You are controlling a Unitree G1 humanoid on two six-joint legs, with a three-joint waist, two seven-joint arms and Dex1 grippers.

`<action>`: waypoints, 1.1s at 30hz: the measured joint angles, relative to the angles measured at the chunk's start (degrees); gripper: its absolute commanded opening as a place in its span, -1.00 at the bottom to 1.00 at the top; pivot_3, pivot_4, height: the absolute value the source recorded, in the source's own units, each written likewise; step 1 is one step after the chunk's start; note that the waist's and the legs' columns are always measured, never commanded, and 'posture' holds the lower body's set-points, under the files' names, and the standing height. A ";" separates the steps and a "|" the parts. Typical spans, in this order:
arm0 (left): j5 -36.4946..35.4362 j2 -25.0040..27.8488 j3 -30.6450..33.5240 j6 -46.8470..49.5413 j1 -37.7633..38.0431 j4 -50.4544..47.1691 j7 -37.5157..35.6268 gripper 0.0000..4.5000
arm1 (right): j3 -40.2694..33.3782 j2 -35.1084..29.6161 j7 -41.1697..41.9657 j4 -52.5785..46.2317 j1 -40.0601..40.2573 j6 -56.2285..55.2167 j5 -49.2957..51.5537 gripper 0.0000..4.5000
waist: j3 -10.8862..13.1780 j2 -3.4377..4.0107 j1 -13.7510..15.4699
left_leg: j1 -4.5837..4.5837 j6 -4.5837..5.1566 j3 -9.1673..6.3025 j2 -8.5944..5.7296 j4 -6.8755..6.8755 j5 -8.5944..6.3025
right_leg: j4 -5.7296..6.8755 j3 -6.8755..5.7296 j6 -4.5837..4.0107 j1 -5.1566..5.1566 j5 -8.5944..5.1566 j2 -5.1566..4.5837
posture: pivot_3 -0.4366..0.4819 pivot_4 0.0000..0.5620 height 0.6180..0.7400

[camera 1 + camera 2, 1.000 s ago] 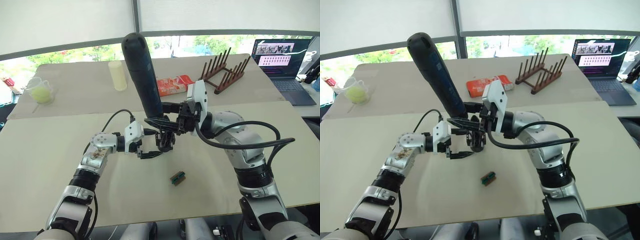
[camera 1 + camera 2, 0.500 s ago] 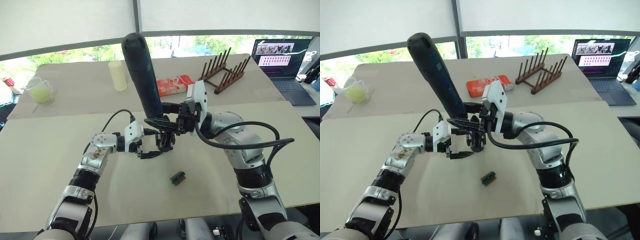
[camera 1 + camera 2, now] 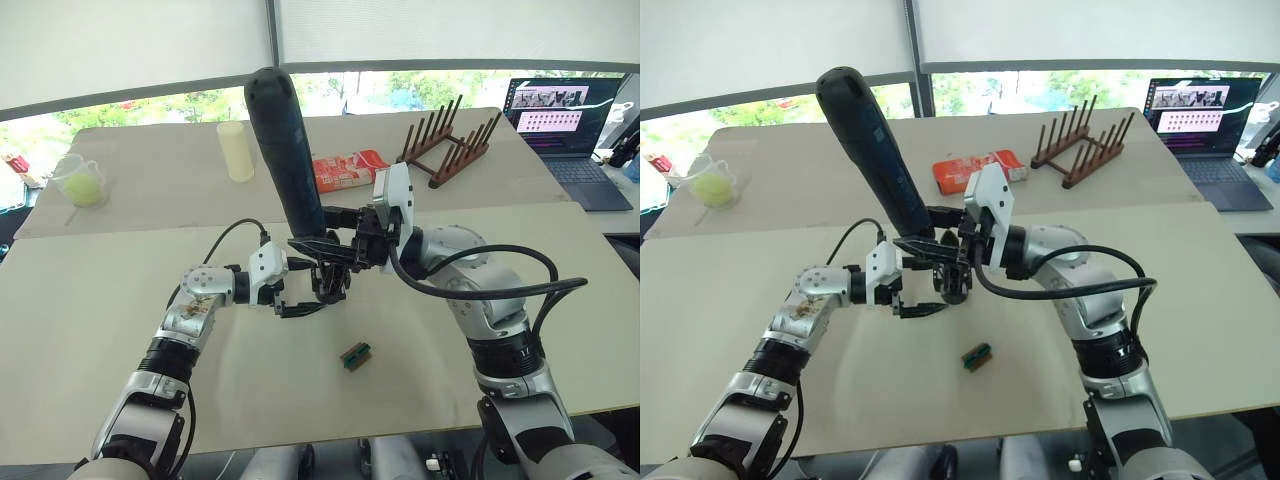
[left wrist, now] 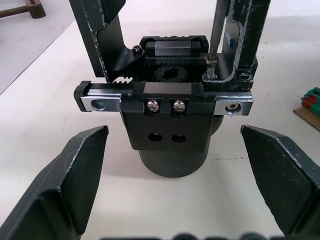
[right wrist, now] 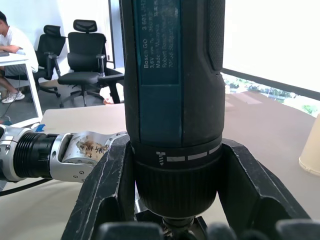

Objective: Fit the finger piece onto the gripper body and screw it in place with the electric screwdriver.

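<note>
The gripper body [image 4: 170, 135] stands on the table, its toothed rail and two black fingers pointing up. My left gripper [image 3: 302, 293] is open, one finger [image 4: 75, 185] on each side of the body and clear of it. My right gripper [image 3: 335, 245] is shut on the electric screwdriver [image 3: 285, 150], which leans up and away from me. Its thin metal bit [image 4: 216, 35] comes down onto a screw at the base of the finger piece [image 4: 243, 45], which sits on the body's rail. In the right wrist view the screwdriver [image 5: 172, 100] stands between my fingers [image 5: 107, 190].
A small green-brown block [image 3: 356, 355] lies on the table near the front of the gripper body. Farther back are a wooden rack [image 3: 448, 140], a red packet [image 3: 345, 170], a pale cylinder [image 3: 236, 150], a cup [image 3: 80, 180] and a laptop [image 3: 560, 115].
</note>
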 measured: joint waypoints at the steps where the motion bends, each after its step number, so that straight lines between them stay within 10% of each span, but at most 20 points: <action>1: 0.00 0.00 0.00 0.00 0.00 0.00 0.00 1.00 | 0.00 0.00 0.00 0.00 0.00 0.00 0.00 -0.15 | 0.00 0.00 0.00 | 0.00 0.00 0.00 0.00 0.00 0.00 | 0.00 0.00 0.00 0.00 0.00 0.00 | -0.05 -0.47 1.00; 33: 4.04 -7.15 -0.80 -5.95 -6.16 14.06 1.61 1.00 | -0.26 -0.95 0.34 0.13 1.24 -1.38 -0.07 -0.15 | -0.01 -0.02 0.07 | -0.01 0.00 0.00 -0.01 0.05 0.00 | 0.00 -0.01 0.01 0.03 0.01 -0.06 | -0.05 -0.47 1.00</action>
